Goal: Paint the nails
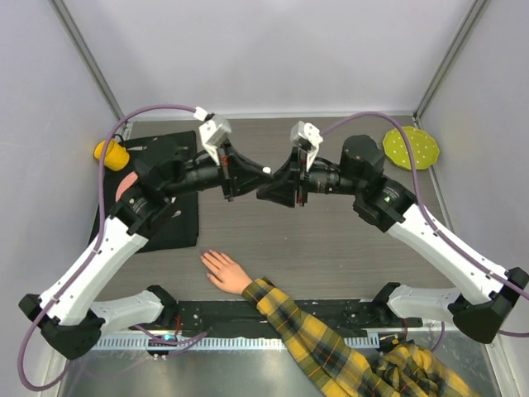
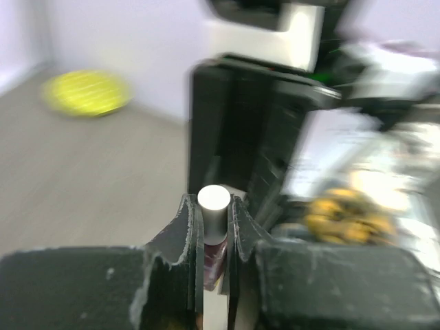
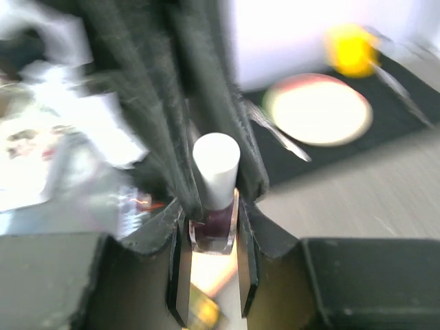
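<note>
The pale hand (image 1: 225,270) with its yellow-black plaid sleeve (image 1: 306,331) lies flat near the table's front edge; its nails are too small to make out. Both grippers meet in the air above the table's middle, well behind the hand. A small dark bottle (image 3: 214,230) sits between the jaws of my right gripper (image 3: 214,210), which is shut on its glass body. My left gripper (image 2: 214,206) is shut on the bottle's pale cap (image 2: 214,199). From above, the cap (image 1: 266,171) shows as a white dot between the left gripper (image 1: 241,184) and the right gripper (image 1: 271,190).
A black mat (image 1: 169,215) at the left carries a pink plate (image 1: 124,186), with a yellow cup (image 1: 111,152) beside it. A yellow-green disc (image 1: 411,147) lies at the back right. Grey walls close in the table on three sides.
</note>
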You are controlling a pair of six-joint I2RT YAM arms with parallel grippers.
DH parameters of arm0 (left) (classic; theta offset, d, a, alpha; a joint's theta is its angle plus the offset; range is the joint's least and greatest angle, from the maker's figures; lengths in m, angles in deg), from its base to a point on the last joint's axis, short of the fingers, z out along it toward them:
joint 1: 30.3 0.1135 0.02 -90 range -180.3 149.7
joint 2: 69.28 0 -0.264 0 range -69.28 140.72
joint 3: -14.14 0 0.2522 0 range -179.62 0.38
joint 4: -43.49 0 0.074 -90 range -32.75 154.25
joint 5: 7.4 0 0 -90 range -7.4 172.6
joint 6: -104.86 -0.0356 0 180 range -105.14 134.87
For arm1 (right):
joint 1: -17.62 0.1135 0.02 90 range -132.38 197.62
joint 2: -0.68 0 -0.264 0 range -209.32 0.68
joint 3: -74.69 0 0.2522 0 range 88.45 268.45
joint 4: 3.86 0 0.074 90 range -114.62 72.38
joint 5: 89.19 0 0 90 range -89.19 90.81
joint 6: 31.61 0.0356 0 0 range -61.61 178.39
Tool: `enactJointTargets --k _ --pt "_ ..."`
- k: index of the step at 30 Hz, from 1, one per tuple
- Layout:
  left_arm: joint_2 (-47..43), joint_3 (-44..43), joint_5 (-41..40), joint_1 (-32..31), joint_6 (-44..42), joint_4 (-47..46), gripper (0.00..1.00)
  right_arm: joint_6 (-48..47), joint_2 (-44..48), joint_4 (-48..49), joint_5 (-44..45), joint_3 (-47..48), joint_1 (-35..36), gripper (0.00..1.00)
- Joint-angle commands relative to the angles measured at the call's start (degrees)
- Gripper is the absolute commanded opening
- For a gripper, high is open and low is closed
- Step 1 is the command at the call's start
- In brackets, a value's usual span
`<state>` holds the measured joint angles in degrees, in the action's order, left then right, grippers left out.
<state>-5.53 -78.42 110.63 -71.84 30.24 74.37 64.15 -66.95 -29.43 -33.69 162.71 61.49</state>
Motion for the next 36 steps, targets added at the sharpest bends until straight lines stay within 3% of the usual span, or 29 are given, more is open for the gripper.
enactJointTargets --k 1,2,3,6,8,9,10,11,14,15,17,18,22,26,29,32,36 --pt "-0.22 9.72 40.92 9.69 30.44 -50.09 0.00 22.24 4.09 34.24 -33.95 -6.39 2.88 0.01" --pt "1.28 8.94 42.44 10.42 33.81 -52.96 0.00 25.93 3.74 42.49 -35.79 -6.49 2.88 0.01" --pt "2.86 6.23 43.41 10.69 34.97 -52.03 0.00 27.54 3.30 43.18 -35.99 -6.23 2.88 0.01" --pt "3.93 5.85 42.38 10.69 33.06 -49.65 0.00 20.55 3.83 33.48 -33.27 -4.74 2.88 0.01" --pt "3.41 2.89 39.84 10.60 25.96 -38.71 0.00 12.83 3.57 22.08 -31.69 -1.41 2.97 0.01" --pt "3.14 1.30 38.17 10.60 21.93 -31.18 0.00 12.09 3.56 20.70 -30.03 -0.88 2.79 0.01" --pt "2.70 -0.37 36.41 10.69 12.41 -24.49 0.00 11.91 3.65 19.82 -29.23 -0.96 2.27 0.01" --pt "1.74 -2.91 32.13 10.69 9.70 -14.15 0.00 11.38 3.65 19.38 -28.00 -1.13 1.92 0.01" --pt "-0.80 -6.44 24.57 10.69 1.25 -1.97 0.38 6.92 3.21 14.11 -22.99 -0.43 0.77 0.01" --pt "-1.51 -6.97 22.61 10.69 0.02 -0.18 0.56 5.42 2.86 12.45 -19.50 0.35 0.77 0.01" --pt "-3.18 -7.50 19.01 10.69 -2.36 3.34 0.72 1.39 1.55 6.12 -14.83 1.58 0.77 0.01" --pt "-4.76 -7.50 15.25 10.60 -2.89 4.22 0.75 0.14 1.02 4.27 -9.58 2.90 0.68 0.01" --pt "-7.23 -6.72 4.33 10.69 -1.15 5.46 0.76 -2.94 -1.62 -1.97 0.98 5.19 0.68 0.01" --pt "-6.80 -5.57 -1.66 10.69 0.79 6.17 0.58 -2.95 -2.67 -1.90 5.49 5.19 0.77 0.01" --pt "-5.65 -5.04 -2.54 10.34 1.85 6.34 0.57 -3.21 -3.11 -2.42 7.60 5.46 0.77 0.01" --pt "-4.95 -4.96 -7.80 9.11 2.29 7.48 0.64 -3.39 -3.38 -2.78 8.83 5.81 0.77 0.01" --pt "-3.37 -5.13 -13.17 6.91 2.55 8.01 0.64 -3.30 -3.29 -2.60 9.01 5.90 0.77 0.01"
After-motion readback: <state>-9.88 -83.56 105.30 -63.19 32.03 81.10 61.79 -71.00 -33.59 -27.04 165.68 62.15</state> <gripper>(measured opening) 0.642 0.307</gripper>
